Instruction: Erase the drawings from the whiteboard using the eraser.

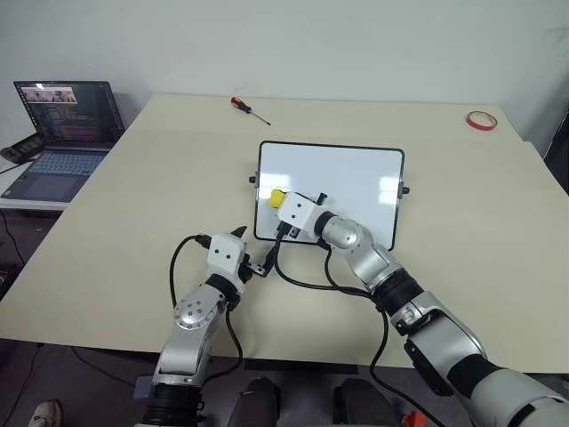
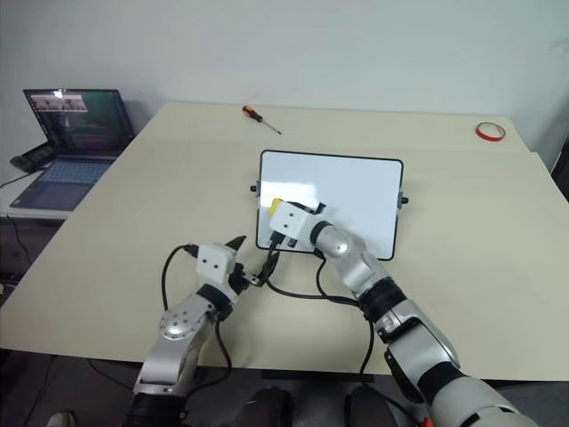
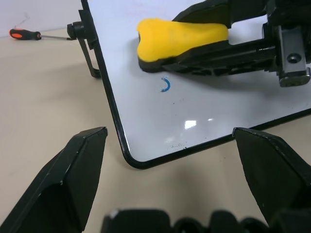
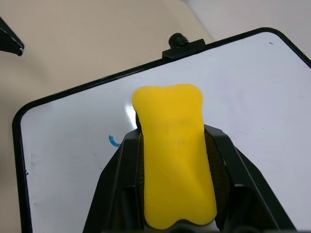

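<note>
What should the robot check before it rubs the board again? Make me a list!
1. Small yellow block eraser gripped in the right gripper: ok, black fingers shut on both its sides.
2. Eraser over the white glossy black-framed whiteboard: ok.
3. Board wiped clean: not ok, a small blue curved marker mark remains near the eraser.
4. Eraser touching the board surface: cannot tell.
5. Left gripper out of the way: ok, open, off the board beside its near corner.
6. Red-handled screwdriver and red tape ring away from the board: ok.
</note>
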Controlling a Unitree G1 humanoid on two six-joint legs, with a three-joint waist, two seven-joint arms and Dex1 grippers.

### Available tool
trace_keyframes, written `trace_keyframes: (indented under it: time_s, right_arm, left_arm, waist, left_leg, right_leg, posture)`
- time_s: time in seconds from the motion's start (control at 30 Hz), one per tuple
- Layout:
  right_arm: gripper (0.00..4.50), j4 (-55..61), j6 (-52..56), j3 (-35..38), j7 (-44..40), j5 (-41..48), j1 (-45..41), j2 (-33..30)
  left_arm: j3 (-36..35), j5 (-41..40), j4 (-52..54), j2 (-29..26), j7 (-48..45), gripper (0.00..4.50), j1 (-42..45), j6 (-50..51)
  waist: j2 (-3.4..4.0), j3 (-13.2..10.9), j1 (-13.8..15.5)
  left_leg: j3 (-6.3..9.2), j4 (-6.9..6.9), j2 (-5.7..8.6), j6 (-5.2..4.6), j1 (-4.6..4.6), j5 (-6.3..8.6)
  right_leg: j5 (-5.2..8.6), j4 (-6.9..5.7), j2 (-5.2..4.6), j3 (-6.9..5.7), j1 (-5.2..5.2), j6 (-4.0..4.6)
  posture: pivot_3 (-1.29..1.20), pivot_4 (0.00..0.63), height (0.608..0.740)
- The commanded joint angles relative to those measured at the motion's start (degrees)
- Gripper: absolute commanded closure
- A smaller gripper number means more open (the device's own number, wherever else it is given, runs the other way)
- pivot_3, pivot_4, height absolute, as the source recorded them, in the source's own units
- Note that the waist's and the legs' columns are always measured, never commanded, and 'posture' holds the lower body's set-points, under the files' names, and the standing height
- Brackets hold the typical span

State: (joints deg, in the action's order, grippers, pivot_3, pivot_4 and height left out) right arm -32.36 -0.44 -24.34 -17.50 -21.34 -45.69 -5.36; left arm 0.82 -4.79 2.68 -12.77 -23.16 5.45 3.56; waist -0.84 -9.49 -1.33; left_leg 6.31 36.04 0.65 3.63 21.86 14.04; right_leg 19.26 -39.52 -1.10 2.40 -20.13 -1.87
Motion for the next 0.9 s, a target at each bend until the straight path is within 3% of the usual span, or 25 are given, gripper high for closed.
trace_keyframes:
  time_s: [0.03, 0.33, 0.9]
  right_arm:
    - [3.22, 1.1, 2.9, -0.8, -2.0, -2.2, 3.4, -3.3]
    - [3.22, 4.0, 1.9, -6.0, -10.4, -3.9, 6.7, -5.4]
    - [3.22, -5.5, -1.4, -3.7, -2.2, -3.2, -1.5, 1.0]
  left_arm:
    - [0.0, -1.0, 0.3, -0.5, -0.9, 0.0, 1.0, -1.0]
    - [-0.5, -1.0, -1.0, -0.7, -0.9, 0.0, 1.8, -1.7]
    - [-0.1, -1.0, -1.0, -0.5, -1.0, 0.0, 1.5, -2.1]
  waist:
    - [0.0, 0.0, 0.0]
    - [0.01, 0.0, -0.5]
    - [0.02, 0.0, -1.0]
  left_leg:
    - [0.0, 0.0, 0.01, 0.0, 0.0, 0.0]
    - [-0.08, -0.03, -0.04, 0.0, -0.08, 0.0]
    - [-0.1, -0.02, -0.16, 0.02, -0.23, -0.03]
  right_leg:
    - [0.0, 0.02, -0.01, 0.0, 0.01, 0.0]
    - [0.0, 0.02, 0.01, -0.01, 0.03, 0.0]
    - [-0.05, -0.21, 0.14, 0.03, 0.01, 0.08]
  posture:
    - [0.0, 0.15, 0.74]
    - [0.0, 0.15, 0.74]
    - [0.0, 0.15, 0.74]
